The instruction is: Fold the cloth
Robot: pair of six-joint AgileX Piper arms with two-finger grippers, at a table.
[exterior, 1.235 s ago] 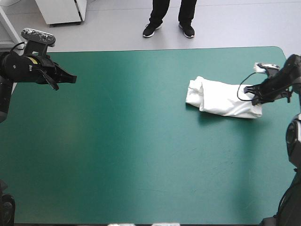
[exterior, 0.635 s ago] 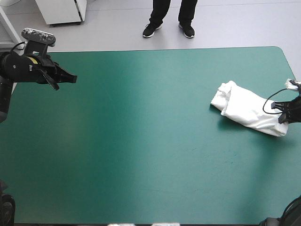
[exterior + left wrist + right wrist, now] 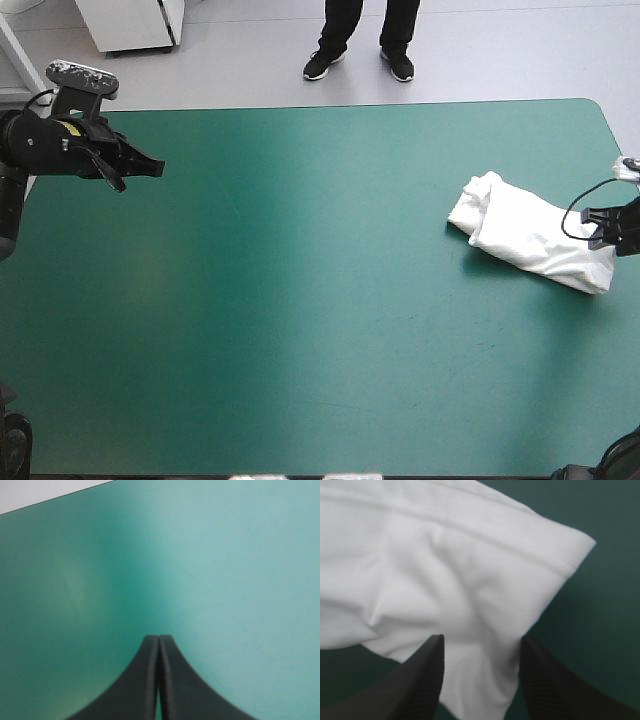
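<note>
White shirt point(image 3: 530, 235) looks soft, light, floppy; best pinched at its right end, where right tool point(image 3: 482, 640) gapes wide. Left tool point(image 3: 159, 639) shut.

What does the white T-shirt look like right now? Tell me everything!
The T-shirt is white, soft-looking cloth, folded into a long, rumpled bundle. It lies slanted on the teal-green cover near the table's right edge, its bunched end pointing toward the table's middle. A stitched hem runs along one fold. The right gripper is at its outer end, black fingers apart, with a corner of cloth lying between them. Nothing else touches it.
</note>
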